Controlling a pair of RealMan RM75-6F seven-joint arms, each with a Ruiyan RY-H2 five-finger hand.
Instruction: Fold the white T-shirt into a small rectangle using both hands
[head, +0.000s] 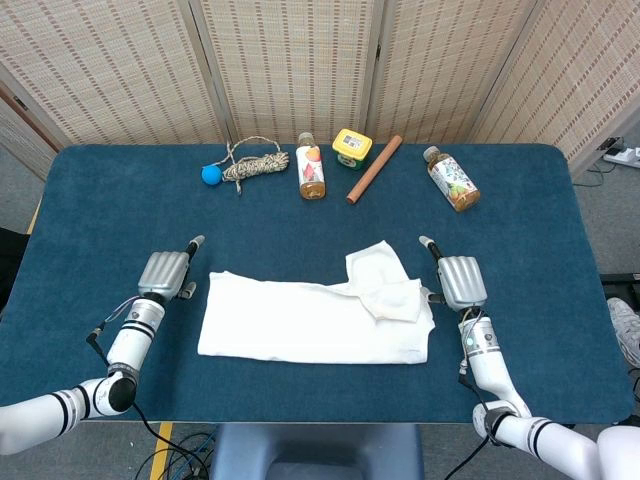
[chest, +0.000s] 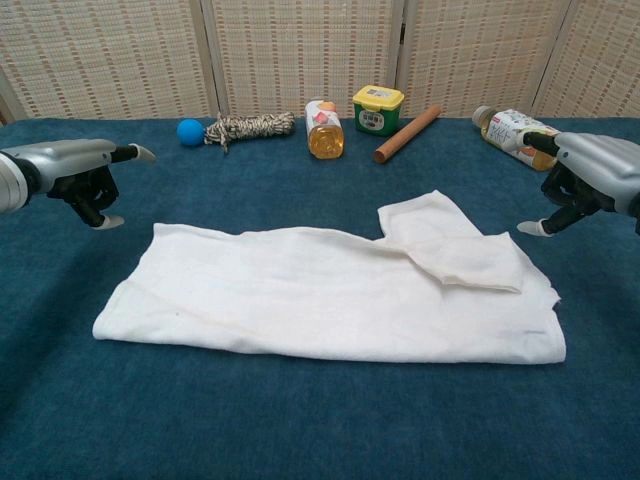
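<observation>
The white T-shirt lies flat as a long band in the middle of the table, nearer the front edge than the back, with a sleeve flap turned over at its right end. Bare blue cloth stretches on either side of it to the left and right edges, and a wide strip is free between it and the things along the back edge: a blue ball, a coil of rope, two bottles, a yellow jar and a wooden stick.

The left hand hovers just off the shirt's left end, apart from the cloth, holding nothing; one finger points ahead and the rest are curled under. The right hand is just beside the shirt's right end, also empty, one finger stretched forward, the others bent down. In the chest view its fingertips stand clear of the shirt's edge.
</observation>
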